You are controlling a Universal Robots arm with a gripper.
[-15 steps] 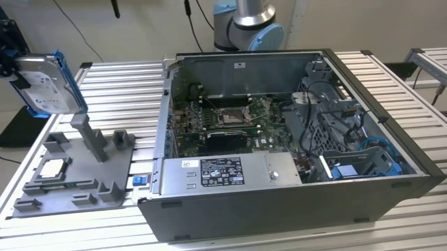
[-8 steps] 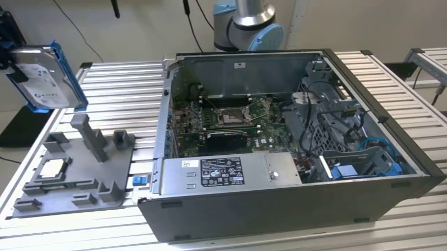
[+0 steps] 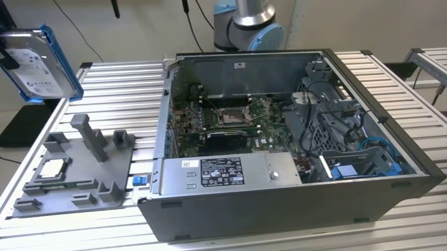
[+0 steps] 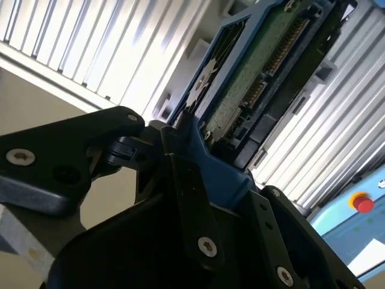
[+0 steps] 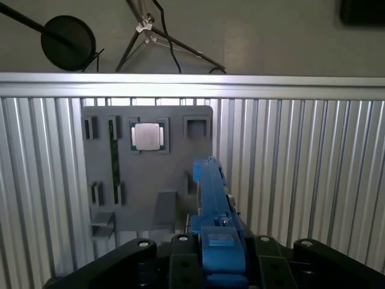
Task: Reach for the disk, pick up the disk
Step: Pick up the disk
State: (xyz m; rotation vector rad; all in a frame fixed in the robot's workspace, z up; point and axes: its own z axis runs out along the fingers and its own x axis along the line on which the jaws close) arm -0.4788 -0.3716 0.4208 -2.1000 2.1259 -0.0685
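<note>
The disk [image 3: 36, 60] hangs in the air above the table's far corner at the exterior view's left, standing on edge with its white label and blue frame showing. My gripper [image 3: 7, 58] is shut on it at the picture's border. In the second wrist view the disk [image 4: 258, 66] shows its green circuit board and blue frame, clamped between the black fingers [image 4: 183, 174]. In the first wrist view the disk's blue edge [image 5: 212, 198] rises from the gripper [image 5: 219, 247], high above the table.
A grey fixture plate [image 3: 77, 172] lies on the slatted table below, holding a small silver processor chip [image 3: 52, 168]. An open computer case [image 3: 293, 146] with a grey labelled box [image 3: 231, 172] takes the middle. The arm's base [image 3: 248, 26] stands behind it.
</note>
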